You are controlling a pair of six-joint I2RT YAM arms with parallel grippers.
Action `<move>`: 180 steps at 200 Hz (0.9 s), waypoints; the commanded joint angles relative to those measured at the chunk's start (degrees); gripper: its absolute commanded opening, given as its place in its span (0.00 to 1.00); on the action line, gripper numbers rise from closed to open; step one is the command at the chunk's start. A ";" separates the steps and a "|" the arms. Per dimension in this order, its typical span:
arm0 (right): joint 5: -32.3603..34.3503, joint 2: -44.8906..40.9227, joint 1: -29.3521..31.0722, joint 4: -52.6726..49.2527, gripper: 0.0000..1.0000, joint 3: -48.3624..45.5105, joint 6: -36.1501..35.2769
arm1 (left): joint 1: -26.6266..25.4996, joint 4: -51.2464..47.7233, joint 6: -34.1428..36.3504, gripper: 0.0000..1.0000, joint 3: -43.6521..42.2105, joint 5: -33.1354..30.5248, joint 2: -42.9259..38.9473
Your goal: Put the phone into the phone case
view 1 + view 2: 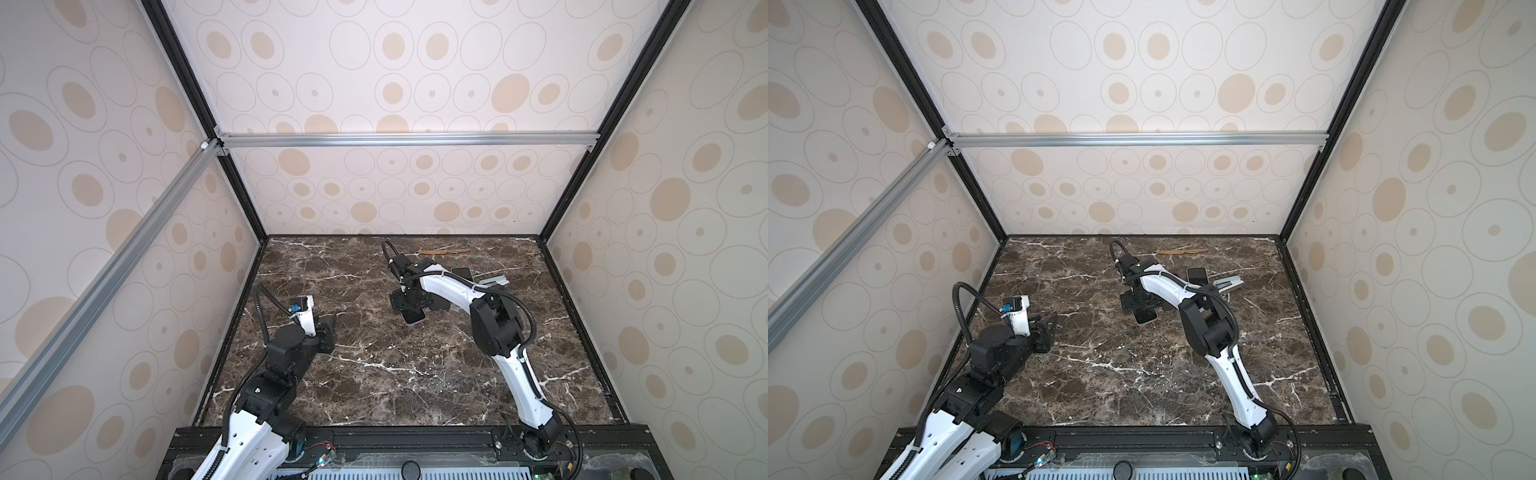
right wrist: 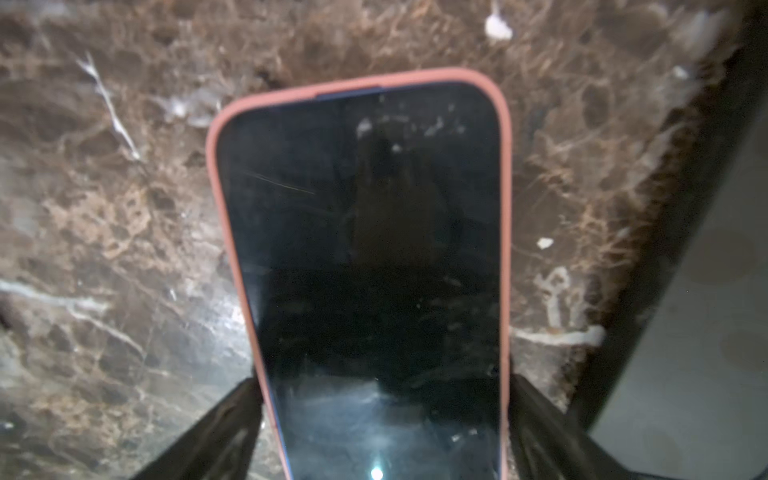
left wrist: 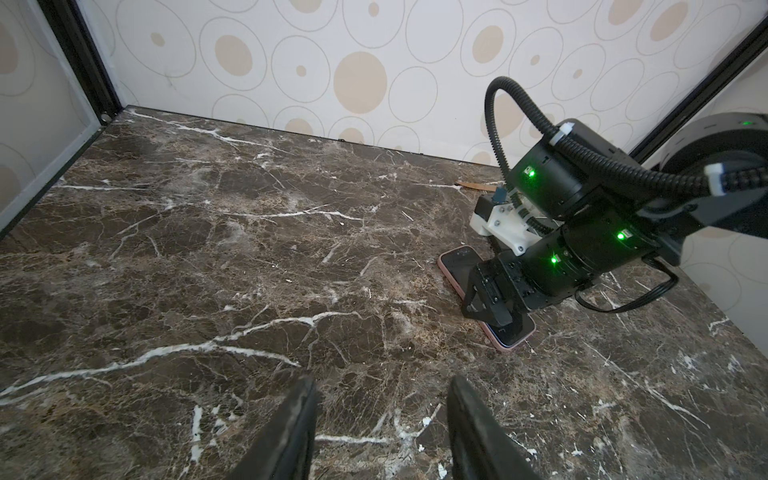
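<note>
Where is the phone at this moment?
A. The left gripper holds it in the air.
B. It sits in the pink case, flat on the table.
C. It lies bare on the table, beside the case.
B: in the right wrist view the pink case rims the phone along its end and both sides, and it lies on the table.

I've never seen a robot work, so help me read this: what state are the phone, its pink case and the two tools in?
phone: face up, screen dark, inside the case
pink case: around the phone, flat on the marble table
right tool: fingers either side of the cased phone; grip unclear
left tool: open, empty, away from the phone
</note>
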 commanded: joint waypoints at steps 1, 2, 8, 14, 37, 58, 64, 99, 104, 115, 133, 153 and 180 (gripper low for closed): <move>-1.06 -2.55 0.68 -2.52 0.99 -3.33 2.31 | -0.02 0.91 0.33 0.51 0.02 -0.97 -0.39; -0.99 -2.77 0.73 -2.51 0.99 -3.36 2.31 | 0.03 0.91 0.33 0.51 0.02 -0.97 -0.40; -0.54 -3.74 0.83 -2.38 0.99 -3.92 2.23 | 0.01 0.82 0.33 0.51 0.07 -0.99 -0.37; 0.04 -4.68 0.95 -2.42 0.99 -4.21 2.08 | -0.07 0.70 0.26 0.51 0.11 -1.02 -0.27; 4.41 -8.02 2.05 -3.41 0.98 -4.55 0.74 | -0.10 0.91 0.24 0.51 0.09 -0.80 0.08; 6.75 -11.21 3.22 -1.87 0.86 -6.87 -1.18 | -0.11 0.91 0.16 0.51 0.04 -0.80 0.17; 6.50 -11.83 3.41 -0.75 0.79 -7.92 -1.65 | -0.06 0.91 0.16 0.51 0.06 -0.80 0.19; 2.01 -10.38 3.51 -0.24 0.38 -8.62 -3.18 | -0.14 0.82 0.24 0.50 0.13 -0.80 0.62; 1.79 -9.90 3.48 -0.37 0.37 -8.45 -3.20 | -0.06 0.75 0.24 0.50 0.19 -0.80 0.63; 1.07 -9.17 3.51 -0.33 0.35 -8.27 -3.23 | -0.13 0.72 0.24 0.50 0.20 -0.73 0.67; 0.51 -7.83 3.51 0.30 0.30 -8.44 -3.23 | -0.08 0.71 0.24 0.51 0.20 -0.76 0.78; -0.16 -5.97 3.46 -0.26 0.30 -8.02 -3.18 | -0.16 0.65 0.24 0.51 0.20 -0.82 0.86; -0.57 -4.86 3.51 -0.44 0.27 -8.72 -2.50 | -0.18 0.52 0.24 0.51 0.28 -0.90 1.07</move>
